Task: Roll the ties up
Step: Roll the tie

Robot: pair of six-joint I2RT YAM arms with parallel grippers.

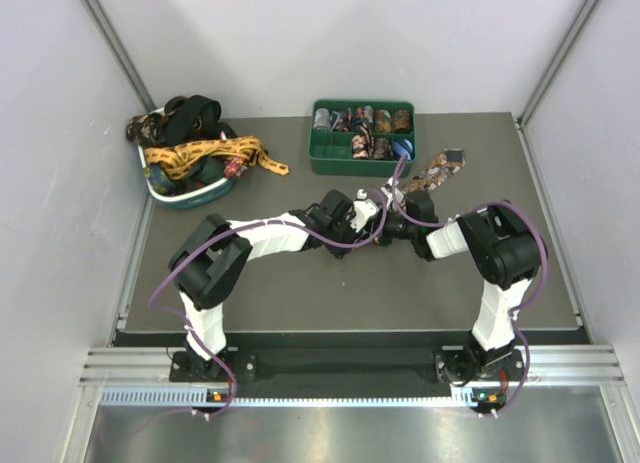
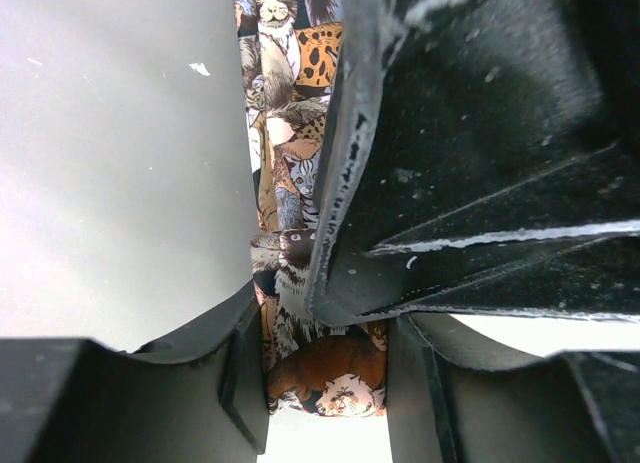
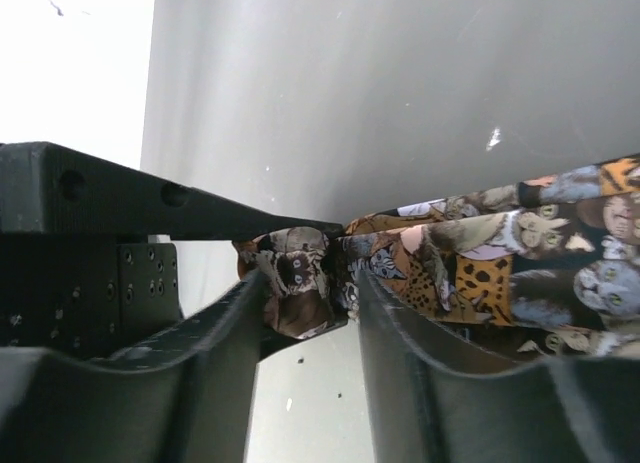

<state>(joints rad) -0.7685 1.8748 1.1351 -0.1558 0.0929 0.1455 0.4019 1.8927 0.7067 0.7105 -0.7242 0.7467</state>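
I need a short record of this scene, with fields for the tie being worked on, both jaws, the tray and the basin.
tie being worked on: cat-print tie, far end on the table
left jaws: part open around the cat-print tie
right jaws: part open at the cat-print tie
green tray: rolled ties in its compartments
white basin: back left, heaped with loose ties
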